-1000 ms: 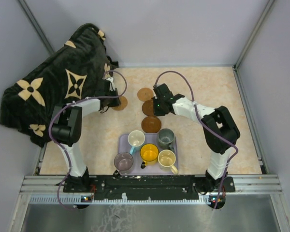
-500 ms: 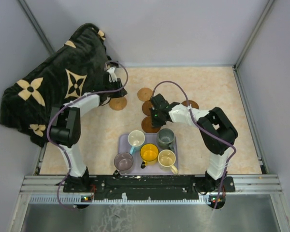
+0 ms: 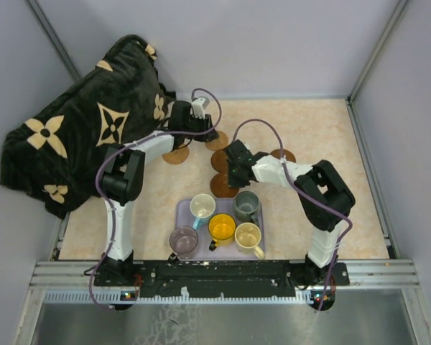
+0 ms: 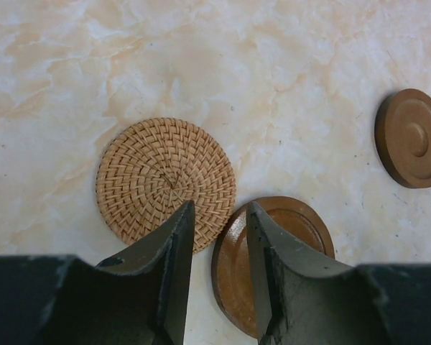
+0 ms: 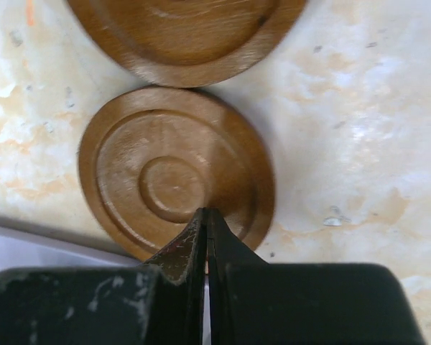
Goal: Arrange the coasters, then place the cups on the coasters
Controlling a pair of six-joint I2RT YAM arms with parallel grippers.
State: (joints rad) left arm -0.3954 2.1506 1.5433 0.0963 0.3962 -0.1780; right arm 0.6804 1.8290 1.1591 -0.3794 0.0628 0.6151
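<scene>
Swinging in from the table's left side, the left gripper [image 4: 219, 208] now hovers over the woven coaster [image 4: 165, 183] and a brown coaster [image 4: 273, 259] just beside it, its jaws partly apart and empty. Meanwhile the right gripper [image 5: 205, 215], pinched shut on nothing, points at another brown disc [image 5: 176, 172] near the tray [image 5: 36, 248]. Coaster arranging is under way; the cups [image 3: 221, 227] wait on the tray. Spacing the crowded discs likely comes next. Whether either gripper touches a disc cannot be told.
</scene>
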